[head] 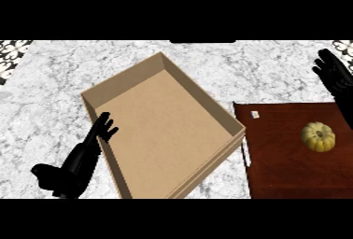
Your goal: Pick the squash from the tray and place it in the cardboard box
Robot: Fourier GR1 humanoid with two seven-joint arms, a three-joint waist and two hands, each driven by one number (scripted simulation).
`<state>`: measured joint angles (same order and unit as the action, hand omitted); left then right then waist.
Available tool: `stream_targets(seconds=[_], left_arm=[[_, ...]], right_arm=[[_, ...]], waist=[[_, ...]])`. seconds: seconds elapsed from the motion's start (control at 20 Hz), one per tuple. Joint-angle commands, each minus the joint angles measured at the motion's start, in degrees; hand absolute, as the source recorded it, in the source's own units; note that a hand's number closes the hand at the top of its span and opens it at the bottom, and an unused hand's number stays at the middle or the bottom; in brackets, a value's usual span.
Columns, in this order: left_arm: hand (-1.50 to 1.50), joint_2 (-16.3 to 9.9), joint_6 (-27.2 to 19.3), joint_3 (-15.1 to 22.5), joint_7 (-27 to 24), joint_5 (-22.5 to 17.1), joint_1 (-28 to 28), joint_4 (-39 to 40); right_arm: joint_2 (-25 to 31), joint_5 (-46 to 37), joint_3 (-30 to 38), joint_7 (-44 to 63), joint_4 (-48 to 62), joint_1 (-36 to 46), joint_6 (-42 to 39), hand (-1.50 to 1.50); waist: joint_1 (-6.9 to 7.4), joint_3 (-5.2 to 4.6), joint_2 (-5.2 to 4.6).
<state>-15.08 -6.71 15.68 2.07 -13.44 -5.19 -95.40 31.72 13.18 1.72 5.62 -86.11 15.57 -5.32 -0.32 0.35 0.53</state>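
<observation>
A small yellow squash (318,137) lies on the dark red-brown tray (283,168) at the right. The tan cardboard box (160,126) sits open in the middle of the marble counter, with nothing inside. My right hand (335,74) is at the right edge, above and behind the squash, fingers straight and apart, holding nothing. My left hand (86,154) is at the lower left, fingers straight, right beside the box's left wall.
The white marble counter (48,107) surrounds the box and tray. A small white tag (255,114) lies at the tray's far left corner. Patterned tiles (12,49) show at the top corners.
</observation>
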Motion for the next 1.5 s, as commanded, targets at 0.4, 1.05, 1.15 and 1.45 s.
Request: stream_targets(seconds=[0.4,1.05,1.15,1.45], left_arm=[[0.0,-7.7,-6.7,-4.9,1.6,10.0,-0.3,-0.3],[0.0,-7.5,-7.2,-7.1,2.5,11.3,2.4,4.6],[0.0,-8.0,-7.3,-7.4,1.9,12.0,2.6,5.2],[0.0,-7.5,-7.6,-7.2,2.1,12.4,3.0,6.0]], right_arm=[[9.1,-28.9,7.4,4.4,8.1,0.7,28.2,1.5],[12.8,-47.7,-3.7,20.9,3.3,-4.4,21.3,-1.5],[14.9,-47.7,-5.9,26.1,1.3,-3.4,13.7,-1.5],[16.6,-43.5,-12.8,42.1,-4.5,-1.9,-8.1,-1.5]], waist=[[0.78,-0.41,-1.12],[0.29,-0.71,-0.41],[0.41,-0.73,-0.38],[0.77,-0.76,-0.34]])
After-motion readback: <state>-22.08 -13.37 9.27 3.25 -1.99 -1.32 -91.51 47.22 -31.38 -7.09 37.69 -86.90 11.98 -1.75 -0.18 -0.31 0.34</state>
